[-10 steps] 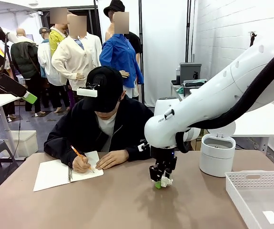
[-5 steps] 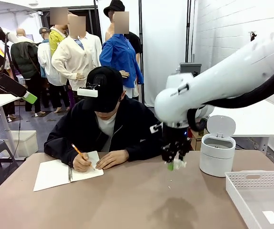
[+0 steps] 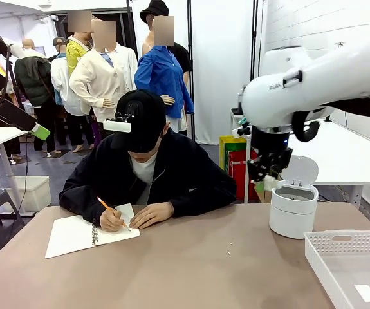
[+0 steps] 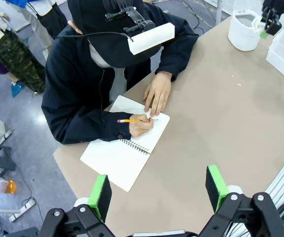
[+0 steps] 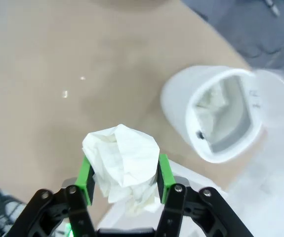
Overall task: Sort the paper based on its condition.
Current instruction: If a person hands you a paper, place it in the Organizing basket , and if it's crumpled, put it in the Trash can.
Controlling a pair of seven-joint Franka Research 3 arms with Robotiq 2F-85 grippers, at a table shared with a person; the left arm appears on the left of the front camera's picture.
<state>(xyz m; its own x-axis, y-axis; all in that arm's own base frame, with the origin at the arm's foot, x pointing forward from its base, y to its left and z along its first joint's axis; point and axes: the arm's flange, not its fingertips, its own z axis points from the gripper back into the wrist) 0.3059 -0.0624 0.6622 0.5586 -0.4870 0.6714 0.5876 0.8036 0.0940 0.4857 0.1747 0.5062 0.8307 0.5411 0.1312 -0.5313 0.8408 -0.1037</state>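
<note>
Right gripper (image 3: 266,172) was clamped on one crumpled paper ball (image 5: 119,158), green pads (image 5: 86,174) pinching it from both sides, so the grip looked secure. It was held high above the table (image 3: 191,270), just left of the white bin (image 3: 293,212), whose lid (image 3: 298,168) stood flipped up. Likely staged for a drop: crumpled goes to the bin, flat sheets probably to the basket (image 3: 349,241) at near right. Left gripper (image 4: 157,183) had its jaws apart and empty, parked high over the left side, clear of the person's writing. The person at the far side had one hand holding a pencil (image 3: 104,205) on the notebook (image 3: 75,233) and the other hand flat beside it, steadying the page. Count: one ball in grip, at least one crumpled wad (image 5: 208,106) already in the bin, one bin, one basket with one flat label (image 3: 367,293), one notebook, one pencil, two tiny specks (image 5: 82,77) on the table.
</note>
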